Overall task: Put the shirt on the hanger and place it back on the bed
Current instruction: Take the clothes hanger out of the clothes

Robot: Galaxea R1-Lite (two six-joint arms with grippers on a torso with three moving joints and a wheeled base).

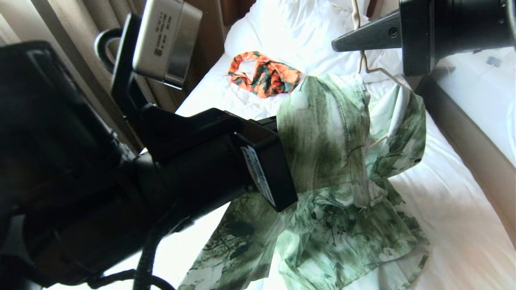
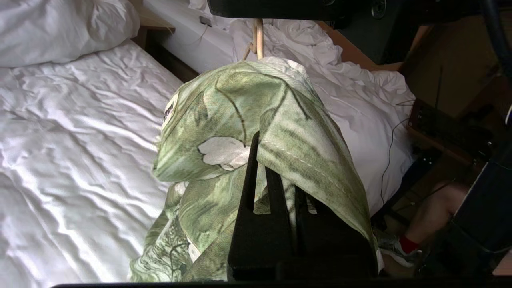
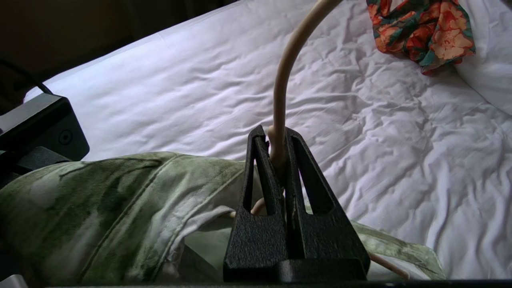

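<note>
The green flower-print shirt hangs lifted over the white bed, its lower part trailing on the sheet. My left gripper is shut on a fold of the shirt, which drapes over its fingers; in the head view the cloth hides them. My right gripper is shut on the twisted neck of the cream wire hanger. It holds the hanger up above the shirt's collar. One hanger arm runs under the shirt. The right gripper is at the top right of the head view.
An orange-and-green garment lies near the white pillow. A second white bed stands to the right across a narrow gap. A person's leg and shoe show beside that bed, near a thin cable.
</note>
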